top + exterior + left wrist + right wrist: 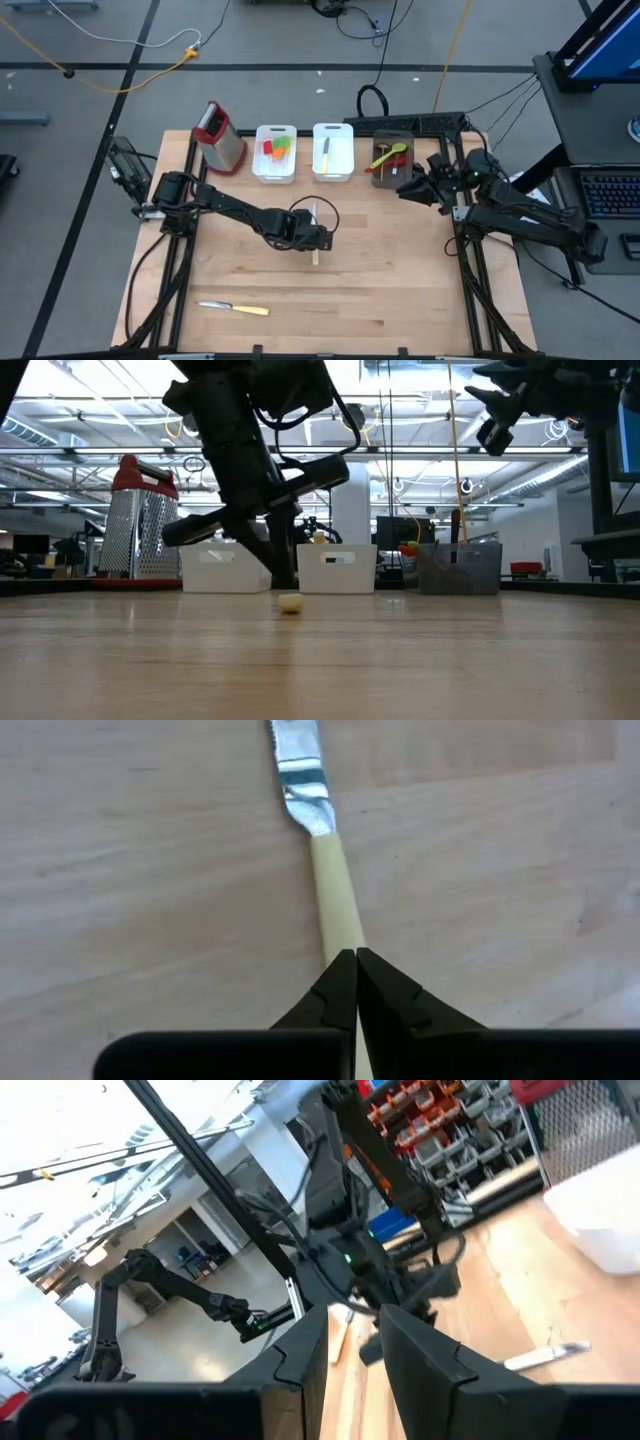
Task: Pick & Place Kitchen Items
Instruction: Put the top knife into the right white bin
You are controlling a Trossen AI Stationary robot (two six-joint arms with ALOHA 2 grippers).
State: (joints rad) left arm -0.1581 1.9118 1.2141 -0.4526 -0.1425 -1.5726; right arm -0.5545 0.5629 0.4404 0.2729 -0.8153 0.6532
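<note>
- The left gripper (316,240) was seen low over the middle of the wooden table (400,300), with its jaws closed on nothing, just above the cream handle of a knife (322,850).
- In the left wrist view, the 2 dark fingers (335,995) were pressed together above the handle, and the steel blade extended straight away from them, flat on the wood.
- In the high view, the long axis of this knife was seen running roughly from the near edge towards the far edge of the table, with one end showing behind the gripper and the other in front of it.
- A second knife (234,308) was seen lying flat near the front left of the table, well apart from the gripper; its long axis ran nearly left to right, blade to the left, yellowish handle to the right.
- Along the far edge, a box grater (218,138), 2 white bins (275,170) and a dark bin (396,178) were lined up.
- Red, orange and green utensils (276,148) were seen in the left white bin, and a third knife (326,152) lay lengthwise in the right white bin.
- A green spoon (392,155) was seen lying diagonally in the dark bin.
- The right gripper (408,190) was held raised just beside the dark bin, with its jaws partly apart and nothing seen between them.
</note>
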